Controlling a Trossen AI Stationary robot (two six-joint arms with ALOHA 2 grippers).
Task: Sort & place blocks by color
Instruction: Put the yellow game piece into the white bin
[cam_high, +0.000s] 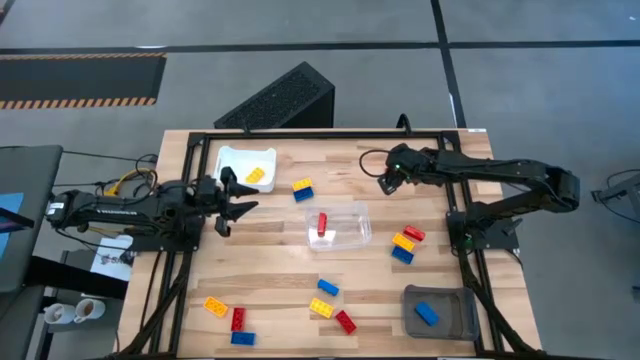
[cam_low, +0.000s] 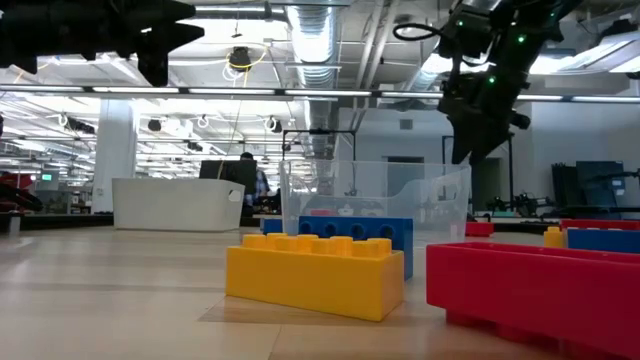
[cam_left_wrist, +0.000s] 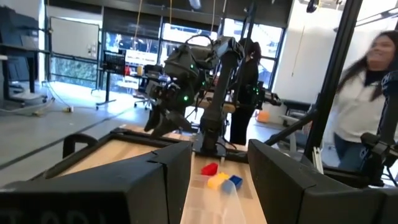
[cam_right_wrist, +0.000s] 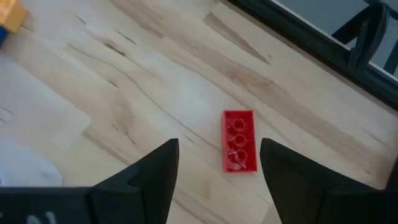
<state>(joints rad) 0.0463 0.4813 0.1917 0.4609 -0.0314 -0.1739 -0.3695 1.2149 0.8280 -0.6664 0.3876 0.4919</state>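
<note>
Small red, blue and yellow bricks lie scattered on the wooden table. A red brick (cam_right_wrist: 239, 148) lies flat below my right gripper (cam_right_wrist: 217, 158), which hovers open over it at the far right (cam_high: 386, 182); the high view hides that brick under the gripper. My left gripper (cam_high: 238, 196) is open at the table's left, beside the white tray (cam_high: 232, 158) that holds a yellow brick (cam_high: 256, 176). The clear container (cam_high: 352, 232) holds a red brick (cam_high: 321, 226). The grey tray (cam_high: 452, 298) holds a blue brick (cam_high: 426, 313).
Loose bricks: a yellow and blue pair (cam_high: 302, 188), a red, yellow and blue cluster (cam_high: 405, 243), and several along the near edge (cam_high: 330, 305), (cam_high: 230, 320). A black frame (cam_high: 330, 135) borders the table. A person (cam_left_wrist: 367, 106) stands beyond the right side.
</note>
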